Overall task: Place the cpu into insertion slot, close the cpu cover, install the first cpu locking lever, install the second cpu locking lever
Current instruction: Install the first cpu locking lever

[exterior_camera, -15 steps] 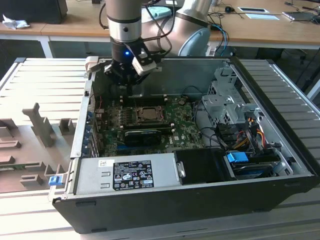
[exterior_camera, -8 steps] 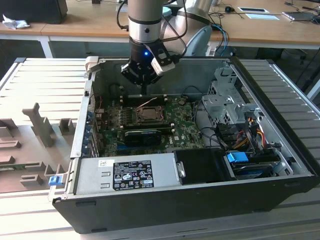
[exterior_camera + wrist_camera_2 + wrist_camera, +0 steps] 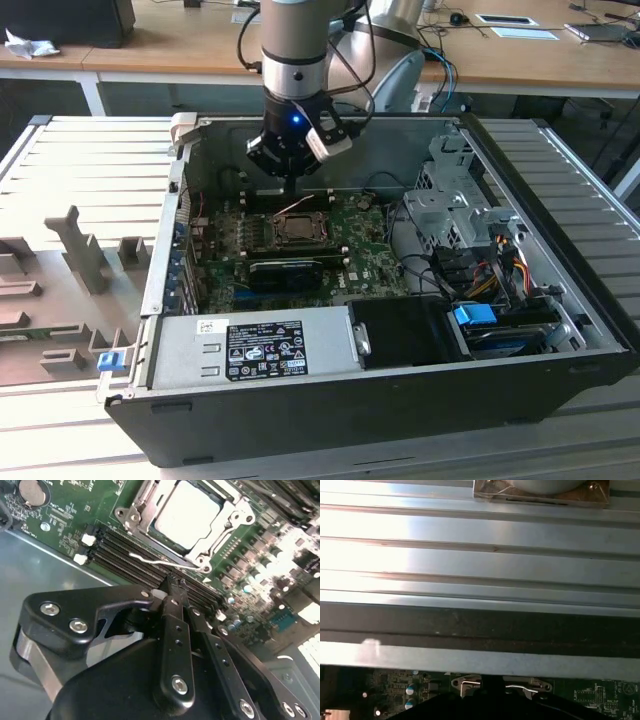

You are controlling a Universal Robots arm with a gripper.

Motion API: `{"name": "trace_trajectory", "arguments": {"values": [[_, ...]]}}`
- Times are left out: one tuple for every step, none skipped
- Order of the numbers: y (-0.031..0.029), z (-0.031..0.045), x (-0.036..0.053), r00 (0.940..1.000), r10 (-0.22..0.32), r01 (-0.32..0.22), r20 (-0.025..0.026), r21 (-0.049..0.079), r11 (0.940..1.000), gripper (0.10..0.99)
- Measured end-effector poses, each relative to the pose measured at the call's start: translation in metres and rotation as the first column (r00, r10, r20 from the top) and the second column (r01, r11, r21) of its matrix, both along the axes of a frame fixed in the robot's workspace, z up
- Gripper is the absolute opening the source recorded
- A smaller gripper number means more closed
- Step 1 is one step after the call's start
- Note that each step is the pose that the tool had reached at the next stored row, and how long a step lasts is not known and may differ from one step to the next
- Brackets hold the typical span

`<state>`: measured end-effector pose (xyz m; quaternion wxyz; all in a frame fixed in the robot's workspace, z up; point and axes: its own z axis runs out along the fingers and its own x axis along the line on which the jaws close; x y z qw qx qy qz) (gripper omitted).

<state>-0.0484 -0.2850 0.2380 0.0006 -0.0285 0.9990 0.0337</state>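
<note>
Open computer case (image 3: 560, 300) on slatted bench. Cpu (image 3: 187, 514) seated in socket on green motherboard (image 3: 75, 520), cpu cover (image 3: 150, 497) down around it. Gripper (image 3: 172, 587) pressed together, empty, just beside socket at wire lever (image 3: 160, 561).

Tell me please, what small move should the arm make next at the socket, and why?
Probably lower the gripper a little onto the wire lever and begin pressing it down. In the second wrist view the cpu sits in the socket with the cpu cover lying over its edges, while this lever looks unlatched beside the socket, just ahead of the closed jaws.
</note>
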Motion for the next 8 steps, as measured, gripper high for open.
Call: {"name": "trace_trajectory", "arguments": {"values": [[0.0002, -0.0019, 0.0015, 1.0000, 0.000, 0.000, -0.0001, 0.000, 1.0000, 0.106], [0.0003, -0.0039, 0.0027, 1.0000, 0.000, 0.000, -0.0001, 0.000, 1.0000, 0.106], [0.0005, -0.0058, 0.0040, 1.0000, 0.000, 0.000, 0.0000, 0.000, 1.0000, 0.106], [0.0006, -0.0072, 0.0046, 1.0000, 0.000, 0.000, -0.0001, 0.000, 1.0000, 0.106], [0.0007, -0.0081, 0.0050, 1.0000, 0.000, 0.000, 0.0000, 0.000, 1.0000, 0.106], [0.0007, -0.0089, 0.0055, 1.0000, 0.000, 0.000, 0.0000, 0.000, 1.0000, 0.106], [0.0007, -0.0100, 0.0064, 1.0000, 0.000, 0.000, 0.0000, 0.000, 1.0000, 0.106], [0.0007, -0.0111, 0.0075, 1.0000, 0.000, 0.000, 0.0000, 0.000, 1.0000, 0.106]]}}
